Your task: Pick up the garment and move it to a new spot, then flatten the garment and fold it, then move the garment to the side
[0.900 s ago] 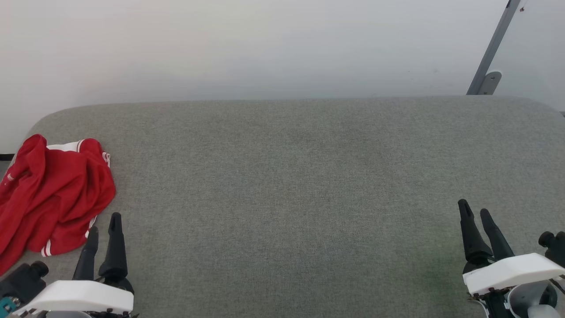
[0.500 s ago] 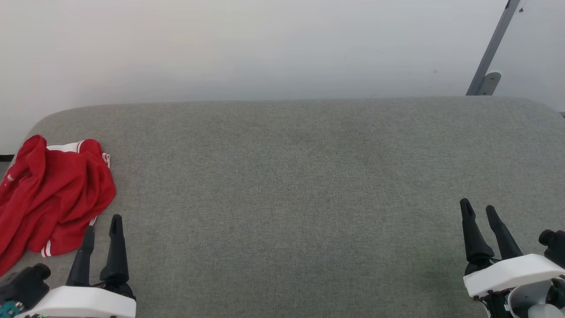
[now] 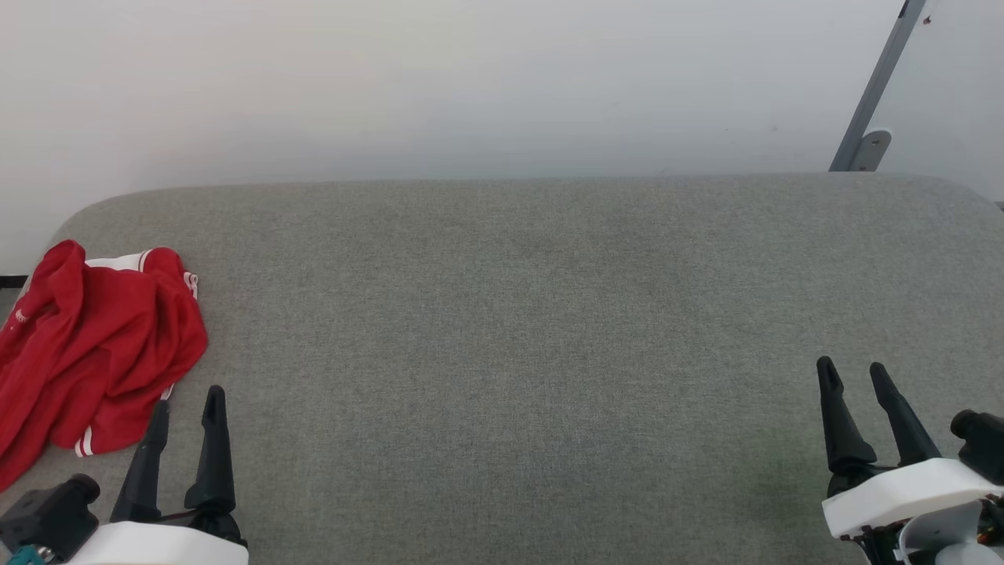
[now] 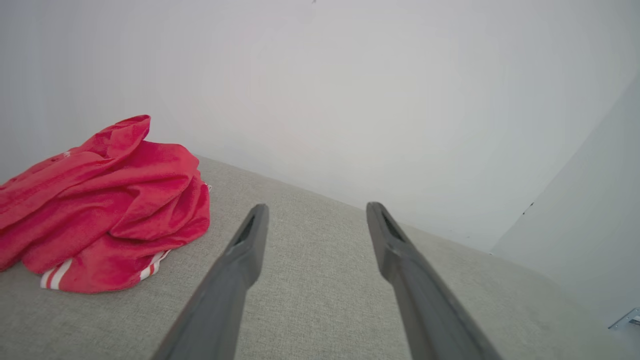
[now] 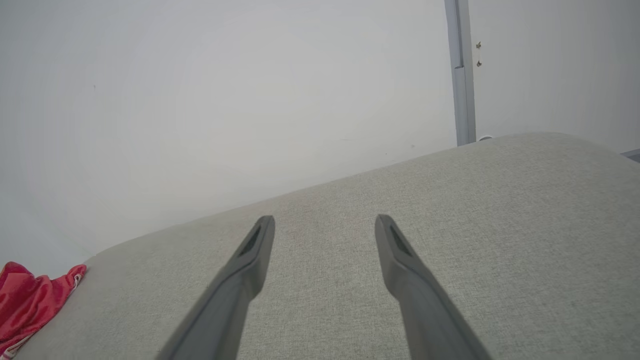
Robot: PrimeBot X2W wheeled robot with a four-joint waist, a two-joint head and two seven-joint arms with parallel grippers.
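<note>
The bright red soft shirt with white sleeve ends and thin striped trim (image 3: pixel 94 345) lies in a crumpled heap on the grey cloth-covered worktop (image 3: pixel 510 314). It is just beside the left hand (image 3: pixel 187 400), a little ahead of the fingertips and off to their left, not touching them. This hand's two long dark fingers are spread apart and hold nothing. The right hand (image 3: pixel 850 366) is well apart from the shirt, far across the worktop. Its fingers are spread apart too and hold nothing. Past both hands stands a plain white wall (image 3: pixel 471 86). A thin grey metal bar (image 3: pixel 874 86) slants up ahead of the right hand.
</note>
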